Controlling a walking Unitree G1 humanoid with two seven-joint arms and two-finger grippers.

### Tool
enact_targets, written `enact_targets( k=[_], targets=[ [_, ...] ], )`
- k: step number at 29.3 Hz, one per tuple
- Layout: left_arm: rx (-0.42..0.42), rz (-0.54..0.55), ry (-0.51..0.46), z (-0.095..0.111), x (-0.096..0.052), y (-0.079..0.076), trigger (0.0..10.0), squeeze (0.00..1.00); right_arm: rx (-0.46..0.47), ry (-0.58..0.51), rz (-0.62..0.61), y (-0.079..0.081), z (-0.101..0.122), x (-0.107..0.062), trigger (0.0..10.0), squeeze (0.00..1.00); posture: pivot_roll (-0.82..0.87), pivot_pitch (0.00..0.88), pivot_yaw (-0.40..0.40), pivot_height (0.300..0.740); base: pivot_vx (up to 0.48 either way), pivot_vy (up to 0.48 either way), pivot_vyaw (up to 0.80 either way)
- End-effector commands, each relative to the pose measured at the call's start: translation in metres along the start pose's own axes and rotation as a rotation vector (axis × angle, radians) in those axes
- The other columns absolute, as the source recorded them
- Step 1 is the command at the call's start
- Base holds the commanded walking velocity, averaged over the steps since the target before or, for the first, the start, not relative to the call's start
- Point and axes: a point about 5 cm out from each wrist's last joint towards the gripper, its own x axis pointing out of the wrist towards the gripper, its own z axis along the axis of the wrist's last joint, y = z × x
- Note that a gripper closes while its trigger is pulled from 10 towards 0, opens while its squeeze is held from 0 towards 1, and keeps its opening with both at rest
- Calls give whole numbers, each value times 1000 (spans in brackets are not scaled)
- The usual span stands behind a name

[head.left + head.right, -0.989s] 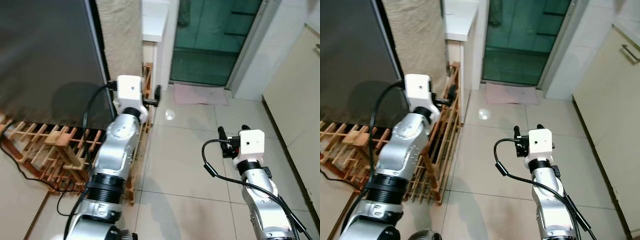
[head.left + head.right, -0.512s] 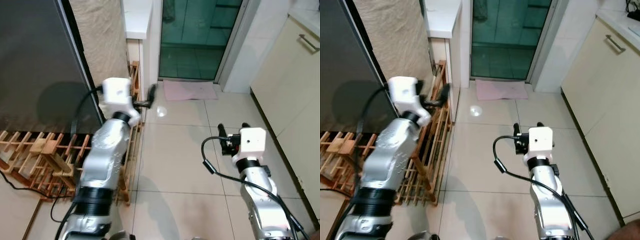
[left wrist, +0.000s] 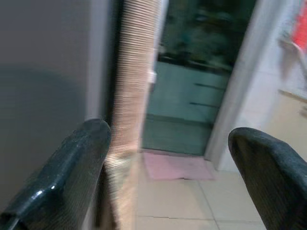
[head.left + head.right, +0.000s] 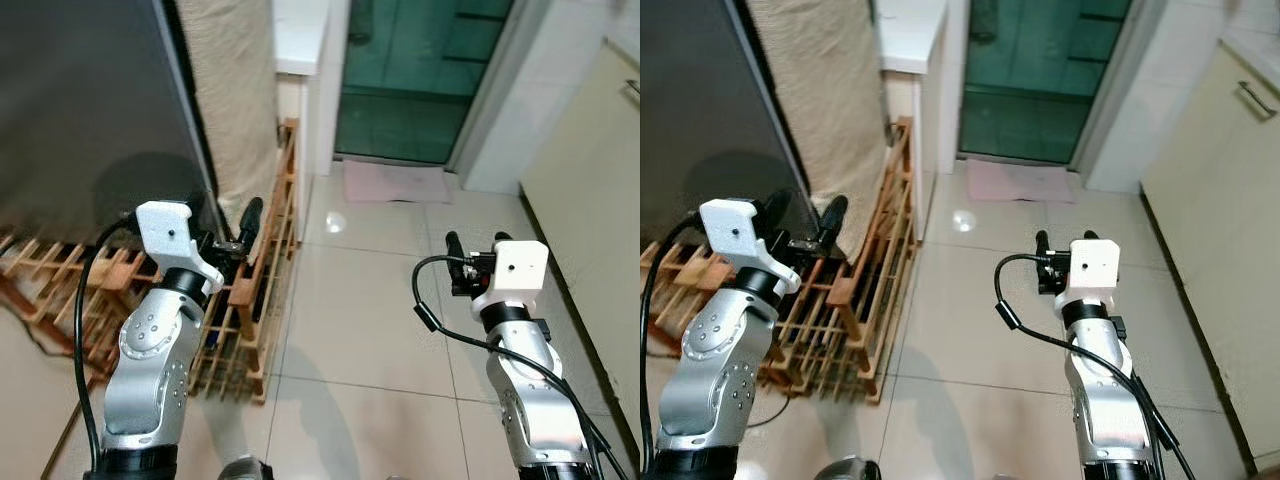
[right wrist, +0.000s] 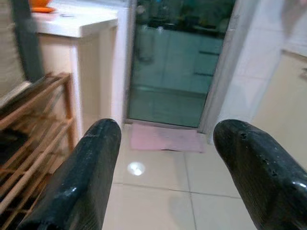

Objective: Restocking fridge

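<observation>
The fridge (image 4: 90, 110) is a tall dark grey panel on my left, its door closed. My left gripper (image 4: 805, 218) hangs in front of the fridge's right edge, above the wooden rack, open and empty. In the left wrist view its fingers (image 3: 72, 163) frame the fridge side and a green glass door. My right gripper (image 4: 476, 242) hovers over the tiled floor to the right, open, holding nothing; the right wrist view shows its fingers (image 5: 91, 172) spread wide.
A low wooden rack (image 4: 262, 290) runs along the floor beside the fridge. A beige textured covering (image 4: 235, 100) and a white counter (image 4: 300, 35) stand behind it. Ahead are a green glass door (image 4: 420, 70) and a pink mat (image 4: 395, 183). Cream cabinets (image 4: 600, 200) line the right.
The camera has shifted only slightly. My left arm has drawn back and to the left, from beside the rack's far end to the fridge's edge. The right arm has hardly moved.
</observation>
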Motion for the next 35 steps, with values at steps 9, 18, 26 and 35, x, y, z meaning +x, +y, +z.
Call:
enact_targets(
  k=[9, 18, 26, 35],
  targets=[
    [15, 88, -15, 4, -7, -7, 10000, 0, -27, 5, 41, 2, 3, 8, 10000, 0, -7, 0, -45, 740, 0, -480, 773],
    [71, 50, 25, -1, 12, -18, 10000, 0, -16, -5, 50, 6, 4, 11, 10000, 0, -14, 0, -33, 740, 0, -370, 395],
    [93, 88, 18, -2, 18, -15, 10000, 0, -17, 1, 40, 5, 0, 10, 10000, 0, -28, 0, -20, 740, 99, -213, 0],
    [95, 158, 32, -4, 19, -12, 10000, 0, -40, 4, 48, 4, -1, 12, 10000, 0, -24, 0, -21, 740, 310, -362, 219]
  ],
)
